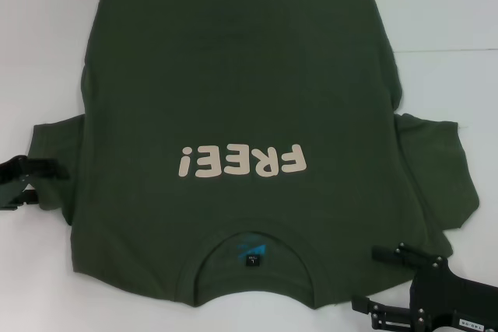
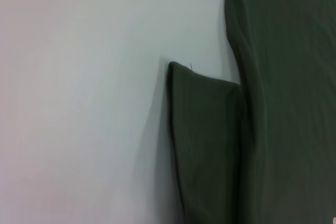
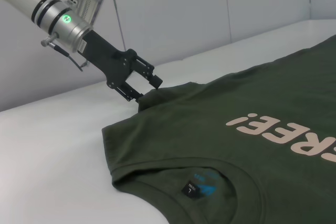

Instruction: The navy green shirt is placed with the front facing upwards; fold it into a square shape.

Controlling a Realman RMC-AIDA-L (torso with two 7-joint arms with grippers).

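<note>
White bench (image 1: 436,5) ran under everything, with pale wall panels (image 3: 210,9) behind it in the right wrist view. On the left side, the left hand (image 1: 31,180) sat low at the tip of the left sleeve (image 1: 54,141), its two fingers spread apart with the sleeve hem right at their ends; whether cloth lay between them I could not tell. The left wrist view showed only that sleeve lying flat on the bench beside the body of the garment.

At the centre, the shirt (image 1: 241,75) lay spread flat, front up, collar (image 1: 249,250) towards the robot and hem away, the cream print (image 1: 241,162) across the chest and a small blue label (image 1: 250,253) inside the neck. The right sleeve (image 1: 436,161) lay smooth and spread out flat.

On the right, the right hand (image 1: 381,277) hovered at the near shoulder corner, fingers spread, gripping nothing.

Judging by the creases, the cloth was soft, light and limp: it would sag and drag when lifted. Seamed edges looked the best holds, namely the sleeve hem and the shoulder seam by the collar.
</note>
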